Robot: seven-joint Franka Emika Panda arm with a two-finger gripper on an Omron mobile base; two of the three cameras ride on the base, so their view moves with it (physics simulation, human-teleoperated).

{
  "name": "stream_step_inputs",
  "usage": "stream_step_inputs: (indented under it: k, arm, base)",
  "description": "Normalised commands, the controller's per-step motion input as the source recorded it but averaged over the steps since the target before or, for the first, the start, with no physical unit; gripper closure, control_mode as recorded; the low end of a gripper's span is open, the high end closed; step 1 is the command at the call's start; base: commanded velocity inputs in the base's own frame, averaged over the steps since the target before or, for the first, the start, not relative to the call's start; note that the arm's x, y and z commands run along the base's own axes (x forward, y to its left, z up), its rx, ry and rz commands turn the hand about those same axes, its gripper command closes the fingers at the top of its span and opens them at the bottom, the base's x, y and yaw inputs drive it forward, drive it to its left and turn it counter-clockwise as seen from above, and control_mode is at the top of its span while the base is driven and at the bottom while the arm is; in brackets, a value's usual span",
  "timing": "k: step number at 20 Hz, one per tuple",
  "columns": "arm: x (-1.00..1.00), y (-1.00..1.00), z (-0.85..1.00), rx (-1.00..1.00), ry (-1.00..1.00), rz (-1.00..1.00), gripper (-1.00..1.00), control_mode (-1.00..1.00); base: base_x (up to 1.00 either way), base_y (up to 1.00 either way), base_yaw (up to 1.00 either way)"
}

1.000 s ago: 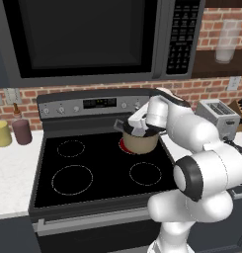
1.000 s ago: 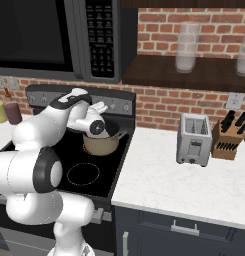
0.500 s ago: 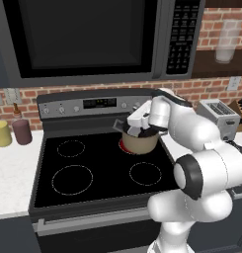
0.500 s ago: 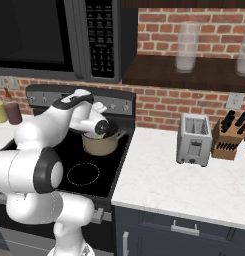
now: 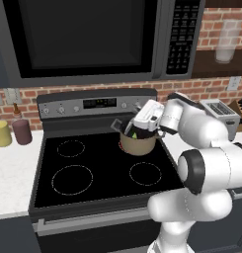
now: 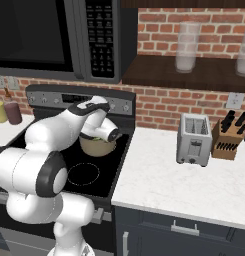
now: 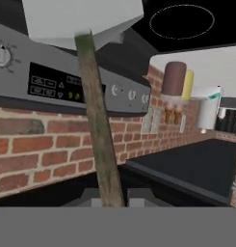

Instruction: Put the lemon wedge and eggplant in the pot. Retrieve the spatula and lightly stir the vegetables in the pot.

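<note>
Flat even rendered light, soft faint shadows, no glare, slightly pixelated

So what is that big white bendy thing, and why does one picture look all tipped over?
The white thing is a robot arm in a pretend, computer-drawn kitchen. Two pictures come from cameras riding behind it, one on each side, looking over the black stove. The third comes from a camera on the robot's hand, so it tips whenever the hand tips.

On a back burner sits a small tan pot, with something yellow-green showing inside. The arm's gripper is right over it, shut on the spatula: in the hand view you see its long handle and flat grey blade. A yellow bottle and a maroon bottle stand left of the stove; a toaster and knife block are on the right.
</note>
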Motion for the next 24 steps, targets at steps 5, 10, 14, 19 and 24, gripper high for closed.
stream_step_inputs:
  k: [5,10,14,19,24]
  arm:
    - [0.15,-0.03,0.0,0.0,0.06,-0.01,1.0,-1.0]
    - [0.07,-0.04,0.09,0.0,0.09,-0.1,1.0,-1.0]
    - [0.0,-0.02,0.35,0.0,0.07,-0.16,1.0,-1.0]
    - [0.0,-0.2,0.18,0.0,0.03,-0.07,1.0,-1.0]
    - [0.12,-0.2,-0.04,-0.03,0.07,-0.02,1.0,-1.0]
  base:
    - [0.0,0.0,0.0]
    - [0.0,0.0,0.0]
    - [0.0,0.0,0.0]
    - [0.0,0.0,0.0]
    - [0.0,0.0,0.0]
